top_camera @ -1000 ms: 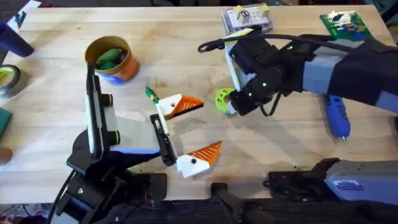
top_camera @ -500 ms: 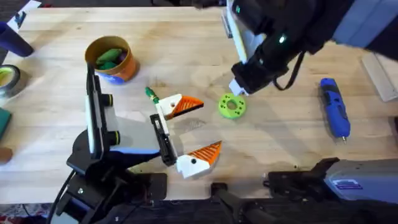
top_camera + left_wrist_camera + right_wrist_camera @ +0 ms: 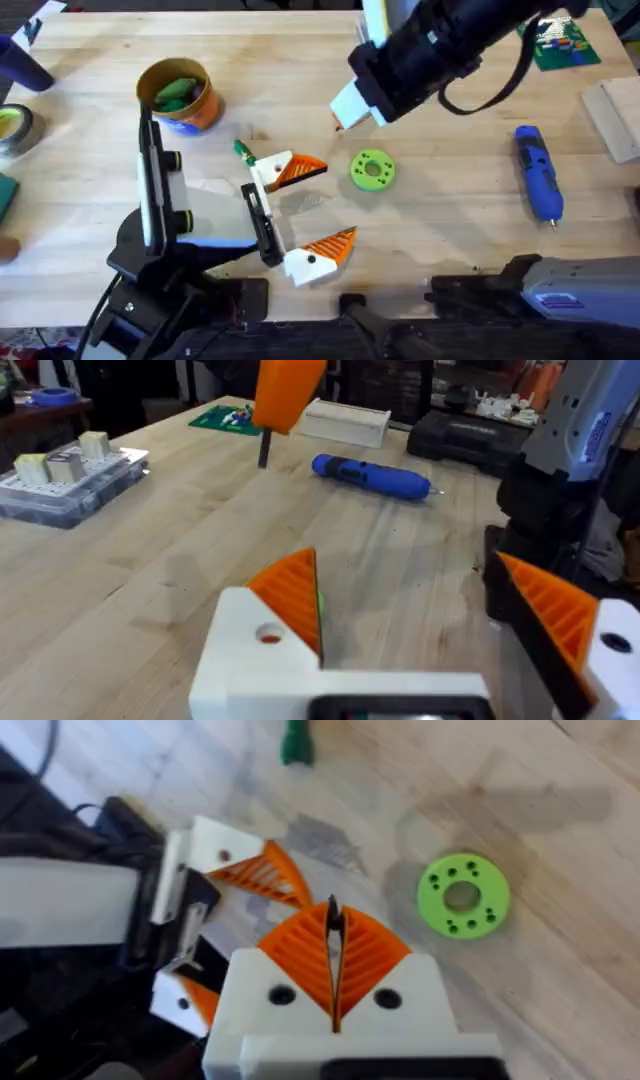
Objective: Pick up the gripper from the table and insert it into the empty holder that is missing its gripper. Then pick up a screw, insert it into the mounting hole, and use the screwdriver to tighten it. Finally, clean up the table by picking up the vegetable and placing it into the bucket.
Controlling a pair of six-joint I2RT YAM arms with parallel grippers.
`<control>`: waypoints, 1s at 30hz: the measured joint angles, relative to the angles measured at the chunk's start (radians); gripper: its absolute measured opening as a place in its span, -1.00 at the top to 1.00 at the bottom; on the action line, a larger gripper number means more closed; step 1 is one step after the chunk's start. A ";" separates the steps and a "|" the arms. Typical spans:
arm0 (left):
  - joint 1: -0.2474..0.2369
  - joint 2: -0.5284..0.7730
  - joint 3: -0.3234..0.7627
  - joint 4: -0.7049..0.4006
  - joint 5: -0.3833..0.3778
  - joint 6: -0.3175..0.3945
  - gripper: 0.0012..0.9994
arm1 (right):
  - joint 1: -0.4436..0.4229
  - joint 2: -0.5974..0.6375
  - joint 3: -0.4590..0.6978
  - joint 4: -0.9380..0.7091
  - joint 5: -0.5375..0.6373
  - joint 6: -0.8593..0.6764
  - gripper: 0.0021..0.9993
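No writing reads clearly. Right gripper (image 3: 335, 965) is closed on a thin screw (image 3: 335, 920); left gripper (image 3: 300, 215) is spread.

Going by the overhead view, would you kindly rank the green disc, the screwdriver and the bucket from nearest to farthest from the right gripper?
From the right gripper:
1. Green disc, just below it, mid-table.
2. Bucket, off to the left.
3. Screwdriver, off to the right.
The bucket and screwdriver are nearly level; the bucket looks slightly closer.

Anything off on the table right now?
Nothing spilled or damaged. Only stray: a small green piece on the table beside the open left claw, identity unclear. The bucket is upright; right claw shut on a screw.
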 joint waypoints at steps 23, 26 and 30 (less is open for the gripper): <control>0.000 0.000 0.000 0.000 0.000 0.000 -0.99 | 0.309 0.091 0.042 0.070 0.035 -0.060 0.99; 0.000 0.000 0.000 0.000 0.000 0.000 -0.99 | 0.329 0.118 0.042 0.074 0.068 -0.069 0.99; 0.000 0.000 0.000 0.000 0.000 0.000 -0.99 | 0.341 0.125 0.042 0.078 0.110 -0.076 0.99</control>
